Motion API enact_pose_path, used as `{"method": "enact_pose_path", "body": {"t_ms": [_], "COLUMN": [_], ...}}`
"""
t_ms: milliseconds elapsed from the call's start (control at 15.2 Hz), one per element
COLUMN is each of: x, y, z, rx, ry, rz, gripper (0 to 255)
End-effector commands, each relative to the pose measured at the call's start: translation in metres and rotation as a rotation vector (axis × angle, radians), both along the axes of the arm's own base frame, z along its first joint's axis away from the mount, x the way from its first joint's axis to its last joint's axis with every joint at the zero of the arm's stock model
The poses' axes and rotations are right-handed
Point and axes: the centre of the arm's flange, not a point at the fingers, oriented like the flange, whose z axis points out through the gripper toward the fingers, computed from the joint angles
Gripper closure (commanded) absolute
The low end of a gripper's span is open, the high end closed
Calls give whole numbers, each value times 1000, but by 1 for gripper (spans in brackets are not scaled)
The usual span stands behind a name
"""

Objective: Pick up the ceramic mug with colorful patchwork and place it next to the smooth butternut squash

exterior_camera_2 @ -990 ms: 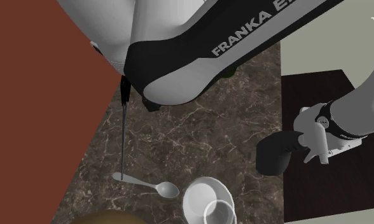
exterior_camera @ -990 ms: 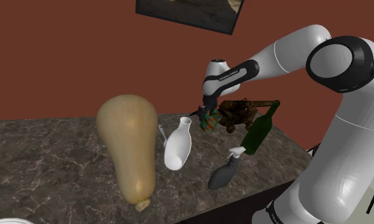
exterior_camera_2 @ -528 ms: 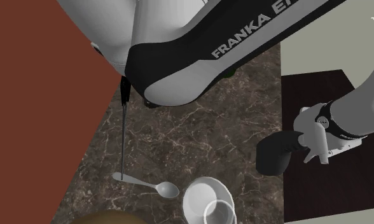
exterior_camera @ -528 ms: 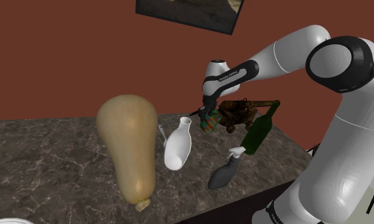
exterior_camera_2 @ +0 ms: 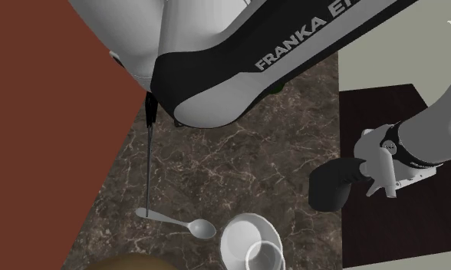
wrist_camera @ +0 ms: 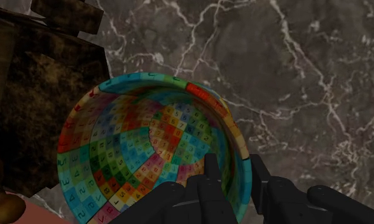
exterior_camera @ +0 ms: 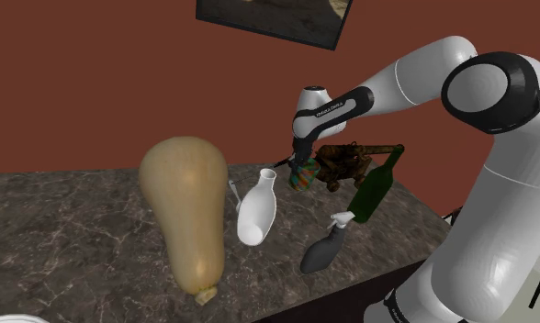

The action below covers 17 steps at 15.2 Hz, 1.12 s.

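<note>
The patchwork mug point(wrist_camera: 147, 159) is covered in small colourful squares, and I look into its open mouth. My gripper point(wrist_camera: 235, 167) is shut on its rim, one finger inside the wall and one outside. In the shoulder view the mug point(exterior_camera: 303, 174) stands on the dark marble counter under my gripper point(exterior_camera: 299, 162), beside a brown gnarled object point(exterior_camera: 344, 163). The big tan butternut squash point(exterior_camera: 184, 209) lies further toward that view's left. A sliver of the squash point(exterior_camera_2: 115, 265) shows at the second exterior view's lower edge.
Between mug and squash stand a white vase point(exterior_camera: 256, 211) and a spoon point(exterior_camera: 233, 191). A green bottle point(exterior_camera: 375, 188) and a dark spray bottle point(exterior_camera: 325, 246) stand nearer the stand. From above, the spoon point(exterior_camera_2: 178, 223), vase point(exterior_camera_2: 251, 242) and spray bottle point(exterior_camera_2: 337, 184) lie below my arm. A red-brown wall bounds the counter.
The fingers have drawn together onto the mug's rim. The arm and the mug stay where they were.
</note>
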Motion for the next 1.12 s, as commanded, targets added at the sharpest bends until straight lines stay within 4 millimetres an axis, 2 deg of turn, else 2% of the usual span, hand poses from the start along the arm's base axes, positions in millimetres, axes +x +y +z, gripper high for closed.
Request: {"method": "enact_pose_path", "body": {"t_ms": [0,1056], "x": [0,0], "y": [0,0], "z": [0,84], "rx": [0,0], "ry": [0,0], "rz": [0,0], "gripper": [255,255]}}
